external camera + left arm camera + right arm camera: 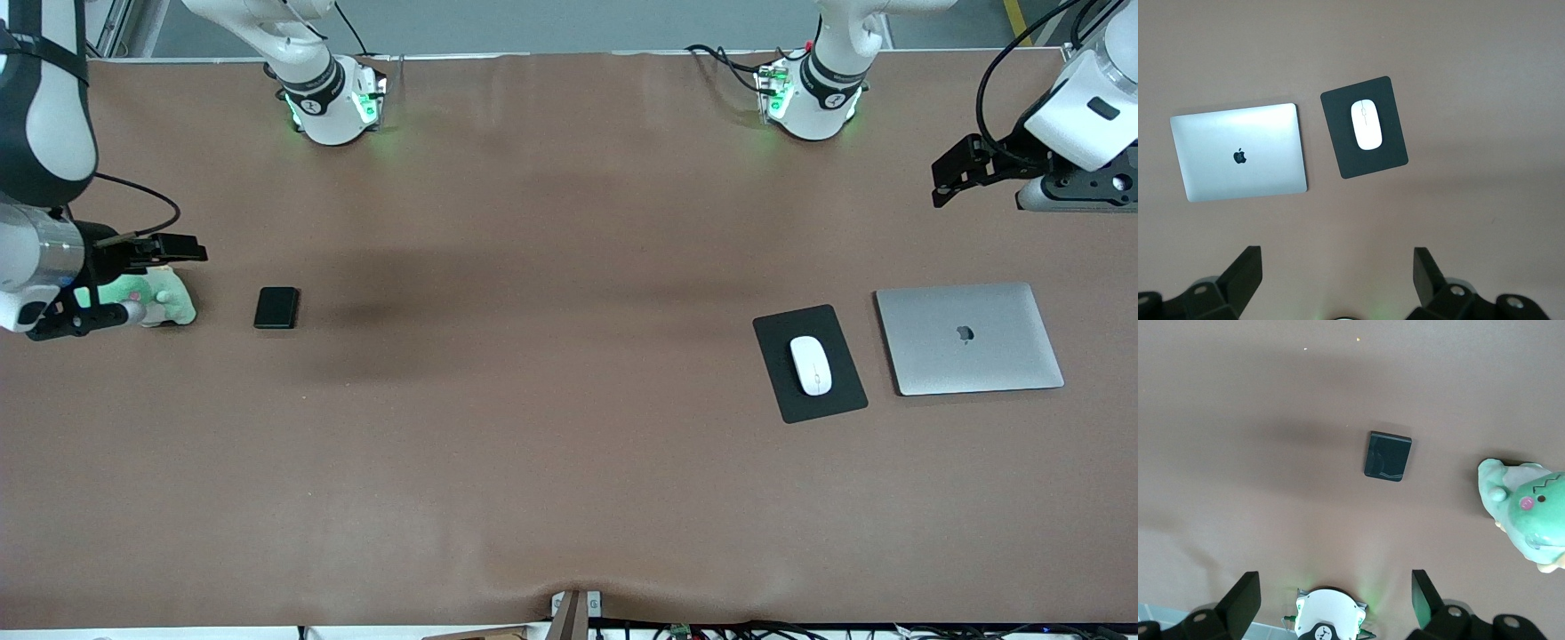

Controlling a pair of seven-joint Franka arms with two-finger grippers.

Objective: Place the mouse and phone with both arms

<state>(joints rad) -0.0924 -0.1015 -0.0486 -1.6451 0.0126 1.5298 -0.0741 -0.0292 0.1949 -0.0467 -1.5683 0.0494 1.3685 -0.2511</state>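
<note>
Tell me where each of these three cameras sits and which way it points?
Front view: high across the table, facing both arms' bases; sees the phone, mouse, both arms.
Left wrist view: on the left arm, looking down; its open left pincer frames the mouse and laptop.
Right wrist view: on the right arm, looking down; its open right pincer frames the phone and plush toy.
Shared: front and left wrist views both show the mouse on its pad.

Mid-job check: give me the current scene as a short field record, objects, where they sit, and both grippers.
mouse: on the mouse pad, beside the closed laptop, toward the left arm's end
phone: flat on the table, beside the green plush toy, toward the right arm's end
left gripper: open, empty, raised above the laptop area
right gripper: open, empty, over the plush toy
</note>
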